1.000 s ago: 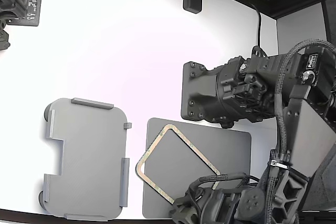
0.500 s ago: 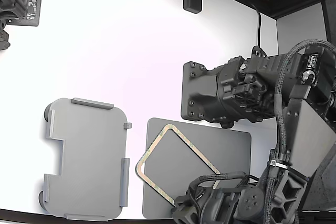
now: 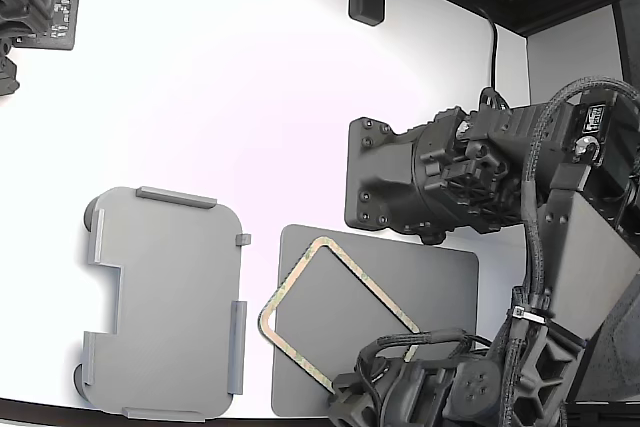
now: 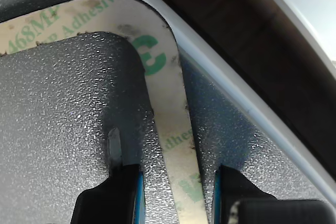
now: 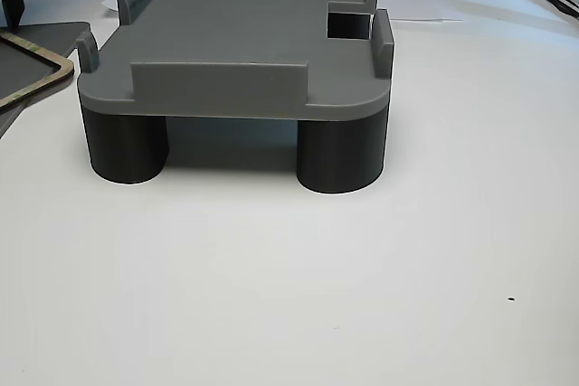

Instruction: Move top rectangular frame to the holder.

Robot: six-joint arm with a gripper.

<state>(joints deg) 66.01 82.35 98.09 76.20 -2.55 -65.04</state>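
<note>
White counter is filling most of the exterior view, and black fixtures are standing at its far edge. On the exterior view's left, the holder is sitting on the counter, a light grey plate with raised tabs and a stepped notch on its left side. In the other view the holder is standing on dark round legs, and nothing is lying on it.

Just beside the holder, on the exterior view's right, a dark mat is lying flat. The frame is lying on this mat, turned at an angle, and one rounded corner is reaching over the mat's left edge toward the holder without touching it. The frame's near right part is hidden under the arm.

In the wrist view the tool is sitting low over the mat. Its two dark fingers with blue edges are standing one on each side of the frame's strip, which is showing green printed letters. The jaws are partly open, with a gap on each side of the strip, so they are around the frame and not gripping it.
</note>
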